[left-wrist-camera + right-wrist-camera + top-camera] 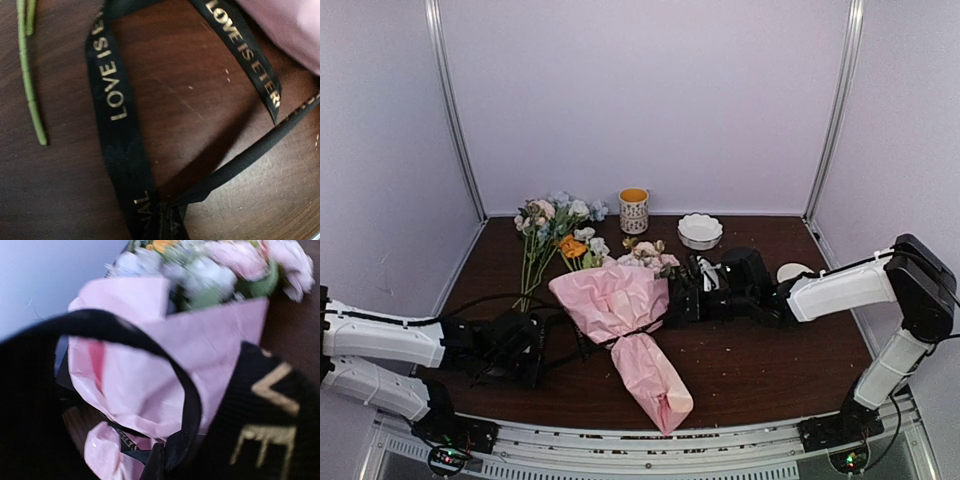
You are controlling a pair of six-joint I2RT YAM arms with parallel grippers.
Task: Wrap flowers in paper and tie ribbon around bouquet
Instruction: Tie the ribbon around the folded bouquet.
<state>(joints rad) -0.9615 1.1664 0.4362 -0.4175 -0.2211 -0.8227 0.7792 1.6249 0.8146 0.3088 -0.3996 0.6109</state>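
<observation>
a dark brown wooden table (760,360), flecked with pale crumbs, carries a bouquet (615,300) lying on its side at centre, its pink paper (655,385) cone narrowing toward the near edge. loose flowers (552,225) lie at the back left, stalks pointing forward. a patterned cup (634,210) and a white scalloped bowl (700,230) stand near the back edge. a black ribbon (117,125) lettered in gold trails on the wood beside the bouquet, near one green stem (30,95).
</observation>
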